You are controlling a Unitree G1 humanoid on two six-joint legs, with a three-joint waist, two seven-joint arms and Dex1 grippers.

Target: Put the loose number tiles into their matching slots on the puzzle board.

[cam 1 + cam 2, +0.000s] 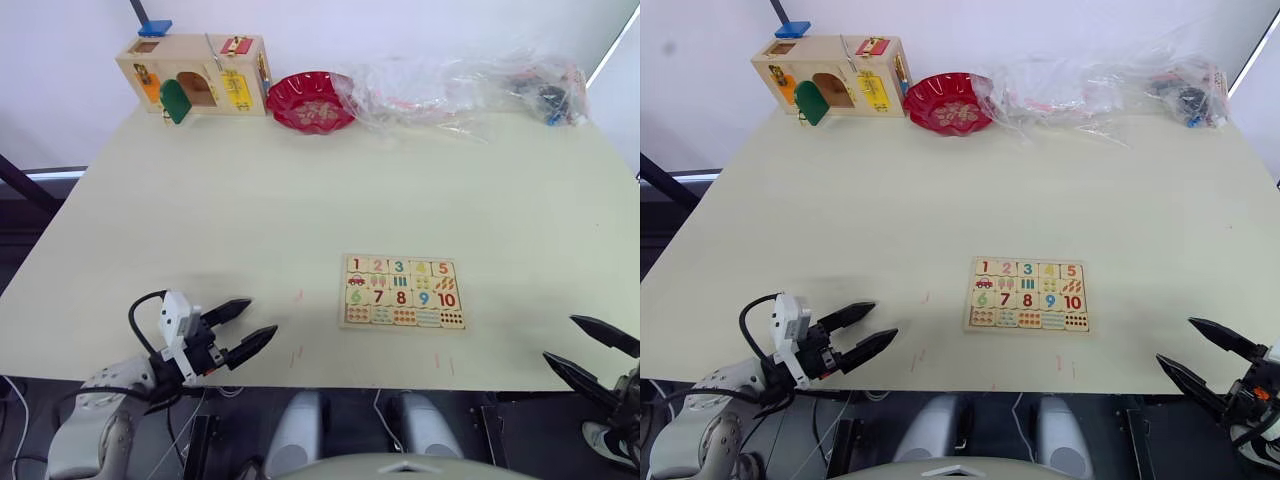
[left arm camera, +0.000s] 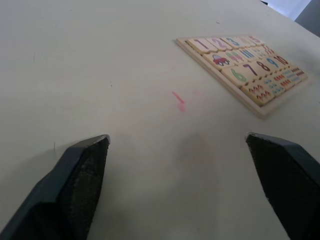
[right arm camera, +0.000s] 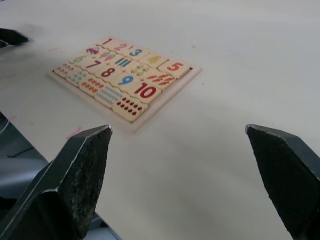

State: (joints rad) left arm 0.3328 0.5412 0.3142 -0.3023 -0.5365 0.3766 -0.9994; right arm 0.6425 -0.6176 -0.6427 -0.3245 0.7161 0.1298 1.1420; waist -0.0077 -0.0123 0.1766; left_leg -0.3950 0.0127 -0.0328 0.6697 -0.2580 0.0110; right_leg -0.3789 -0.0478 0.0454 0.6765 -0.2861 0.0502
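While digits 1 to 5 fill its top row, the flat pale wooden puzzle board [image 1: 404,292] lies between the empty, spread left gripper [image 1: 243,329] and right gripper [image 1: 591,350], nearer the right.

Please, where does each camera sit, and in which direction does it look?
Left eye view: on the head, looking forward and down over the table; both arms show, left gripper, right gripper.
Right eye view: beside it, same scene, with latch box and red bowl at the far edge.
Left wrist view: on the left wrist, along its open fingers toward the puzzle board.
Right wrist view: on the right wrist, along its fingers.
All four views share the puzzle board.
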